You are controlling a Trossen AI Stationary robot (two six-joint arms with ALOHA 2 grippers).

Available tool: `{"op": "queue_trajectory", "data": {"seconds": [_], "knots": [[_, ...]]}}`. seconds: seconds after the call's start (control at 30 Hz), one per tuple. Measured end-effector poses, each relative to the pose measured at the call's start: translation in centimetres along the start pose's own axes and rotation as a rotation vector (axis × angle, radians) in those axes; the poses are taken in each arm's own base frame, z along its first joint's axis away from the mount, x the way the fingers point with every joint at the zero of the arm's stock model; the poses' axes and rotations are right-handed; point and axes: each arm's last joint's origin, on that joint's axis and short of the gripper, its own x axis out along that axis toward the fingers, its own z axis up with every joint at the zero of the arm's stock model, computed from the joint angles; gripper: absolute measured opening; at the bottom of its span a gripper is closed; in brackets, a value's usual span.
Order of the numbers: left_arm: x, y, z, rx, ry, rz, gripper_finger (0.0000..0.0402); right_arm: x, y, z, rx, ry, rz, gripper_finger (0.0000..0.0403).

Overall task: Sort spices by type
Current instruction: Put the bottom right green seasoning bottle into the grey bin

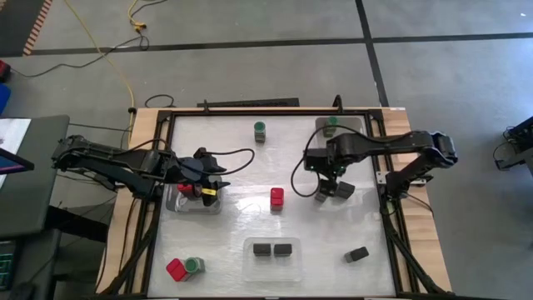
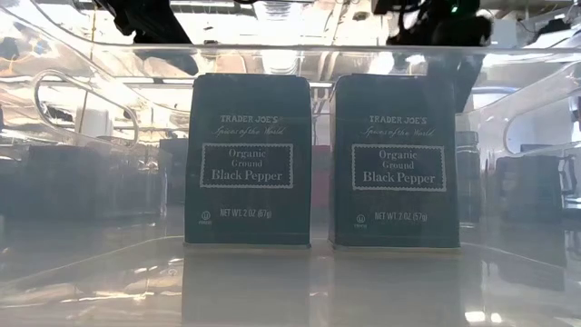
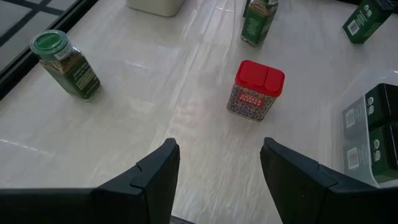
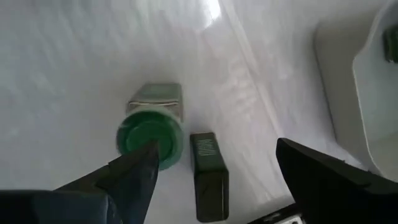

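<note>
- Two black pepper tins stand upright side by side in a clear tray at the near-middle of the bench; their labels read "Organic Ground Black Pepper".
- One red-capped spice container stands alone at the bench's middle, ahead of the left gripper, whose fingers are spread apart and hold nothing.
- The left gripper hovers over a second clear tray at the bench's left side, where something red lies.
- The right gripper hangs wide open above a green-lidded jar and a dark tin standing just beside it, right of the bench's middle.
- Another green-lidded jar stands near the far edge, and one more sits in a grey tray at the far right.
- At the near-left corner a red container and a green-lidded jar touch.
- A lone black tin stands at the near right.
</note>
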Motion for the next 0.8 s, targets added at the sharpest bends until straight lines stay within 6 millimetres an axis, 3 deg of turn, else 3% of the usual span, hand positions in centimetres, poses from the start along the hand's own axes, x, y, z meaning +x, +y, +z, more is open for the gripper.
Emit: {"op": "queue_trajectory", "data": {"seconds": [0.1, 0.37, 0.6, 0.8], "knots": [[0.0, 0.0, 0.0, 0.002, 0.002, 0.001, 0.0215, 0.3, 0.3, -0.2, 0.047, 0.008, -0.003, 0.0352], [0.0, 0.1, -0.2, 0.034, 0.021, 0.008, 0.0215, 0.0, 1.9, -0.1, -0.020, -0.070, 0.034, 0.0352], [0.0, 0.1, -0.3, 0.039, 0.034, 0.012, 0.0215, 0.1, 2.1, 0.1, -0.012, -0.085, 0.081, 0.0352], [0.0, 0.1, -0.3, 0.039, 0.034, 0.012, 0.0215, 2.2, 2.1, -0.6, -0.006, -0.023, 0.085, 0.0352]]}}
